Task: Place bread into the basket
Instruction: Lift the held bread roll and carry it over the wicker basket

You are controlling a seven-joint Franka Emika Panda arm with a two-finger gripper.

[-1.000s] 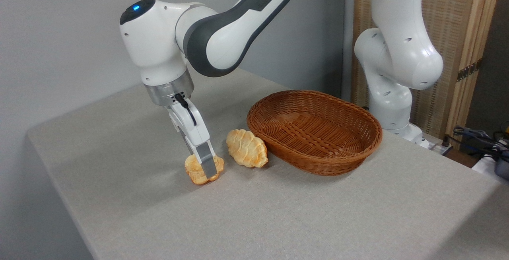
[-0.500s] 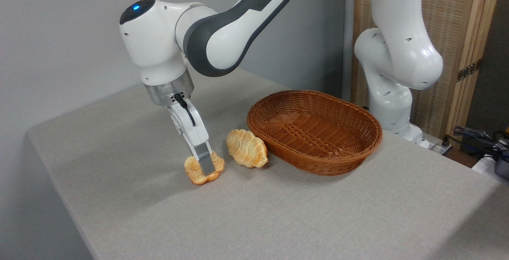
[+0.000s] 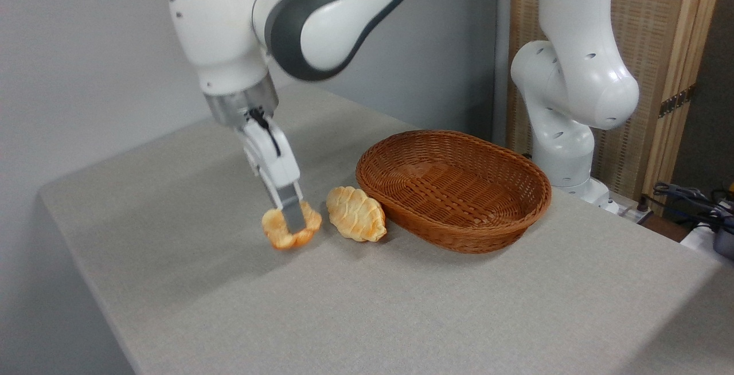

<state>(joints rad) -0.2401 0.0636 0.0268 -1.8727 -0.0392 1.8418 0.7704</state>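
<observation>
My gripper is shut on the small roundish bread, which hangs just above the grey table left of centre. The near finger crosses the front of that bread; the far finger is hidden behind it. The longer ridged bread lies on the table to the right, apart from the held piece and right beside the basket. The reddish-brown wicker basket stands to the right of both pieces, with nothing inside it.
The grey table drops off at its left and front edges. A second white robot arm rises behind the basket at the right. A wooden screen stands at the back right, with cables at the far right edge.
The gripper has risen with the small bread clamped in it, lifting it off the table. The arm's wrist moved up as well. The long bread and basket have not moved.
</observation>
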